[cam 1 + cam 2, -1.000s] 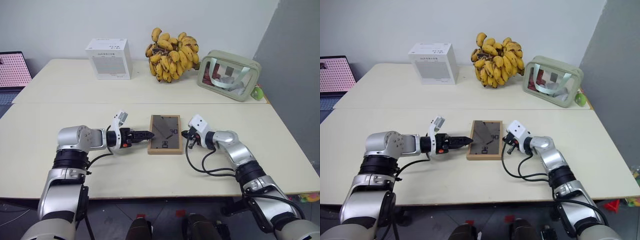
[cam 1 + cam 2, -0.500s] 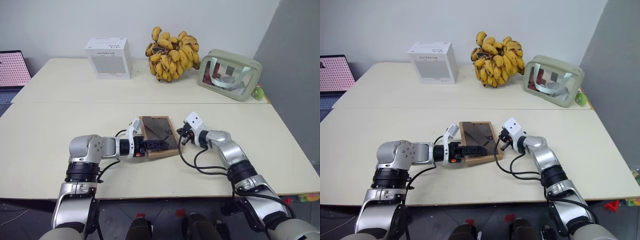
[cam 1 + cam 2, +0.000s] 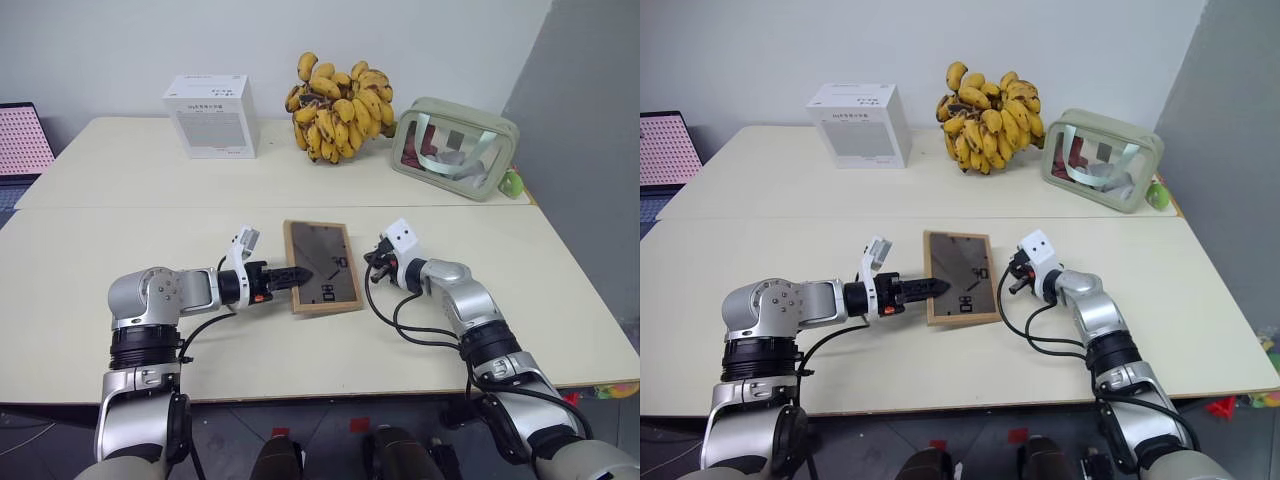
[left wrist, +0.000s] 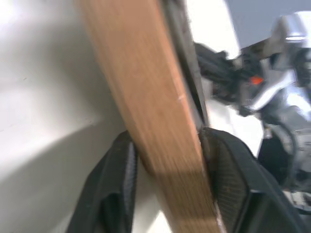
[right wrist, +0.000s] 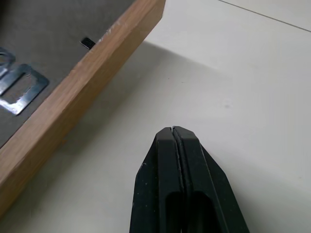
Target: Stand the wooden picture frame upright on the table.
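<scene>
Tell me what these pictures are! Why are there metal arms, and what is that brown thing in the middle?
Those are the two arms of a robot. Two pictures come from cameras in its head, looking down over a table. The other two come from small cameras on its wrists, looking along its black fingers.

The brown thing is a wooden picture frame, lying with its dark grey back up. The left gripper pinches the frame's edge; in the left wrist picture one finger sits on each side of the wood. The right gripper is shut and holds nothing, just beside the frame.

At the back of the table stand a white box, a bunch of bananas and a green see-through bag.
</scene>
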Controlling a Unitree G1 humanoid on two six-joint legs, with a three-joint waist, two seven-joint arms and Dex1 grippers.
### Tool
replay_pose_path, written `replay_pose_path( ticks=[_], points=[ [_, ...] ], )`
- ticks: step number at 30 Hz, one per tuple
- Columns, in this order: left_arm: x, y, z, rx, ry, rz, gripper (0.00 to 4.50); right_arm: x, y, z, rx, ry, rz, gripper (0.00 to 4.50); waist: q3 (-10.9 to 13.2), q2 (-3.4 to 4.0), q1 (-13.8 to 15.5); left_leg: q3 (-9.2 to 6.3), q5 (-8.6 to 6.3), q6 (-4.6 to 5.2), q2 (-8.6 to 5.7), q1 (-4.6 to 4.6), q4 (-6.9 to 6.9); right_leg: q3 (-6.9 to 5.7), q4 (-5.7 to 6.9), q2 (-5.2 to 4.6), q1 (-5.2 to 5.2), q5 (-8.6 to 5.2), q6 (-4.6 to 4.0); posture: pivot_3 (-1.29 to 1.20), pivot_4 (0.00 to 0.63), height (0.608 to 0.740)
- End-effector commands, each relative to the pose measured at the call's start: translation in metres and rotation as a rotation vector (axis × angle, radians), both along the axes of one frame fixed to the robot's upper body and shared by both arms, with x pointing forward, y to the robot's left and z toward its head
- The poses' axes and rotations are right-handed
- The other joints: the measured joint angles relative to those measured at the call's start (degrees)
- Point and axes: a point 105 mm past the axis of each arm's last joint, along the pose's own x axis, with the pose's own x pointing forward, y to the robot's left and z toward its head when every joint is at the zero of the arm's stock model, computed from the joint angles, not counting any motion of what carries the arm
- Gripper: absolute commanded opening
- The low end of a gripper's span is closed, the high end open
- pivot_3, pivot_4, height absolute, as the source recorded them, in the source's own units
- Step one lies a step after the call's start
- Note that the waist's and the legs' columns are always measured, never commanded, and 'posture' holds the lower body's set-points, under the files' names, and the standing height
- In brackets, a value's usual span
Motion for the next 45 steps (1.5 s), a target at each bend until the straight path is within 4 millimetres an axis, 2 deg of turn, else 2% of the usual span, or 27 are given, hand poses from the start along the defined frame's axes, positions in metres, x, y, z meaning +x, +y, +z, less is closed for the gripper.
replay_pose_path(
  ticks=[1,4,7,10,12,15,19,24,26,30,33,36,40,45],
  points=[
    [0.003,-0.003,0.018,-0.010,-0.057,0.000,1.31,0.005,0.000,0.033,0.048,-0.090,0.005,0.00,0.0,0.00,0.0,0.00,0.00,0.00,0.00,0.00,0.00,0.00,0.00,0.00,0.00,0.00,0.00,0.00,0.150,0.740],
    [0.006,-0.001,0.041,-0.055,-0.089,-0.013,1.31,0.002,-0.010,0.061,0.101,-0.138,0.041,0.00,0.0,0.00,0.1,-0.03,0.00,0.00,-0.01,-0.01,0.01,0.00,0.02,0.00,-0.01,0.00,0.01,0.00,0.150,0.740],
    [0.005,0.004,0.061,-0.083,-0.118,-0.041,1.31,-0.021,-0.013,0.089,0.183,-0.111,0.214,0.50,0.0,0.00,0.2,-0.07,0.00,0.00,-0.02,-0.07,0.02,-0.06,-0.01,0.01,-0.04,0.00,0.02,0.00,0.150,0.740],
    [0.001,0.011,0.072,-0.067,-0.152,-0.069,1.31,-0.045,-0.015,0.113,0.210,-0.080,0.370,1.24,0.0,0.01,0.1,-0.02,-0.01,0.01,-0.02,-0.08,-0.10,-0.08,-0.16,0.01,-0.06,0.00,0.02,0.00,0.150,0.740],
    [0.000,0.015,0.077,-0.058,-0.175,-0.075,1.31,-0.049,-0.012,0.128,0.224,-0.104,0.395,1.71,0.0,0.02,-0.2,-0.01,-0.02,0.01,0.00,-0.04,-0.18,-0.07,-0.30,0.03,-0.02,0.00,0.02,0.00,0.150,0.740],
    [0.001,0.022,0.082,-0.032,-0.220,-0.062,1.31,-0.057,0.002,0.156,0.302,-0.118,0.445,2.40,0.1,0.03,-0.3,0.02,-0.02,0.01,0.03,-0.06,-0.27,-0.03,-0.37,0.06,-0.09,0.00,0.02,0.00,0.150,0.740],
    [0.000,0.026,0.088,-0.015,-0.267,-0.062,1.31,-0.064,0.022,0.171,0.348,-0.124,0.490,3.29,0.1,0.04,-0.1,0.00,-0.02,0.01,0.05,-0.12,-0.30,-0.05,-0.38,0.07,-0.17,0.00,0.01,0.00,0.150,0.740],
    [-0.003,0.022,0.103,-0.029,-0.327,-0.087,1.31,-0.056,0.038,0.157,0.293,-0.131,0.465,4.45,0.1,0.03,0.6,0.01,-0.02,0.01,0.00,-0.45,-0.23,-0.08,-0.44,0.01,-0.38,0.01,0.00,0.00,0.150,0.740],
    [-0.006,0.020,0.108,-0.030,-0.342,-0.101,1.31,-0.049,0.044,0.151,0.259,-0.147,0.423,4.48,0.1,0.03,0.9,-0.06,-0.02,0.02,0.02,-0.87,-0.04,-0.10,-0.37,0.01,-0.71,0.10,-0.07,0.00,0.150,0.740],
    [-0.007,0.020,0.110,-0.030,-0.348,-0.101,1.31,-0.054,0.061,0.143,0.215,-0.171,0.474,4.48,0.1,0.03,1.1,-0.03,-0.02,0.02,0.02,-1.01,-0.03,-0.11,-0.39,0.02,-0.84,0.20,-0.18,0.00,0.150,0.740],
    [-0.007,0.021,0.109,-0.024,-0.350,-0.096,1.31,-0.063,0.076,0.138,0.184,-0.200,0.534,4.48,0.1,0.03,1.2,-0.03,-0.02,0.02,0.04,-1.00,-0.04,-0.12,-0.40,0.03,-0.84,0.20,-0.18,0.00,0.150,0.740],
    [-0.007,0.022,0.108,-0.018,-0.346,-0.093,1.31,-0.078,0.087,0.143,0.240,-0.201,0.620,4.48,0.1,0.03,1.2,-0.04,-0.02,0.02,0.04,-1.00,-0.04,-0.14,-0.40,0.03,-0.84,0.20,-0.18,0.00,0.150,0.740],
    [-0.007,0.027,0.106,-0.008,-0.335,-0.075,1.31,-0.100,0.078,0.149,0.270,-0.186,0.725,4.48,0.1,0.03,1.4,-0.05,-0.02,0.02,0.04,-1.01,-0.02,-0.14,-0.39,0.03,-0.83,0.20,-0.18,0.00,0.150,0.740],
    [-0.008,0.029,0.103,-0.022,-0.310,-0.071,1.31,-0.101,0.057,0.149,0.297,-0.149,0.708,4.48,0.1,0.03,1.4,-0.09,-0.02,0.02,0.04,-0.99,-0.01,-0.19,-0.38,0.03,-0.79,0.20,-0.19,0.00,0.150,0.740]
  ],
)
